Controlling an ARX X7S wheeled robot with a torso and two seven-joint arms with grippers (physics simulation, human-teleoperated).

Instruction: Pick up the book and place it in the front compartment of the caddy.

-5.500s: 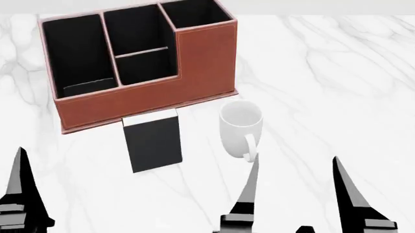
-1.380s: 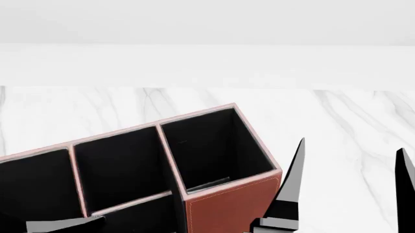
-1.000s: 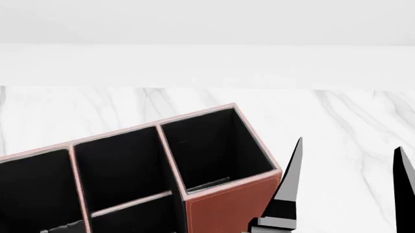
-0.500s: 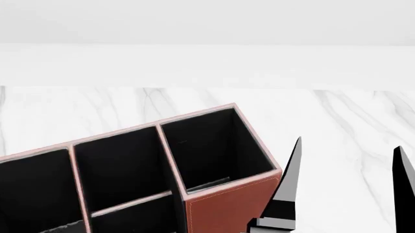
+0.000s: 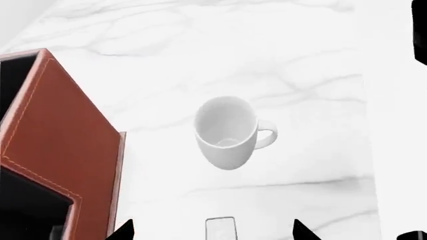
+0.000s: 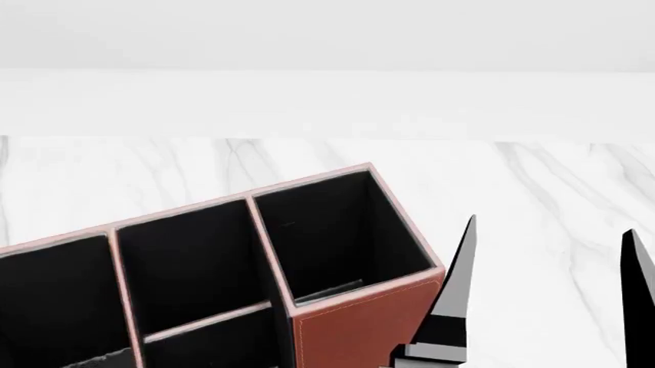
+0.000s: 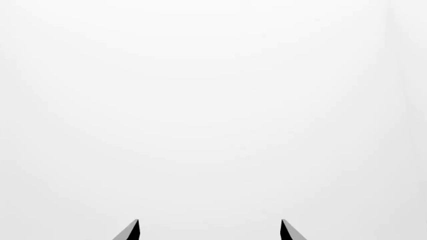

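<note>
The reddish-brown caddy (image 6: 358,326) fills the lower left of the head view, its black compartments open to me, the tall corner nearest my right gripper. Its side (image 5: 60,135) also shows in the left wrist view. My right gripper (image 6: 553,226) hangs open just right of that corner, holding nothing, and its wrist view is blank white. My left gripper (image 5: 212,230) is open, fingertips far apart, above the table beside the caddy. A narrow pale rectangle (image 5: 220,226) lies between them, touching neither. I cannot tell whether it is the book's white edge. No black cover shows.
A white mug (image 5: 225,132) stands upright on the marble table (image 5: 313,60), a short way from the caddy's tall side. A pale wall (image 6: 327,46) rises behind the table's far edge.
Since 5.5 s ago the head view has lifted, so book and mug left it. A grey shape at its bottom left sank away about a second ago. The right gripper has barely moved.
</note>
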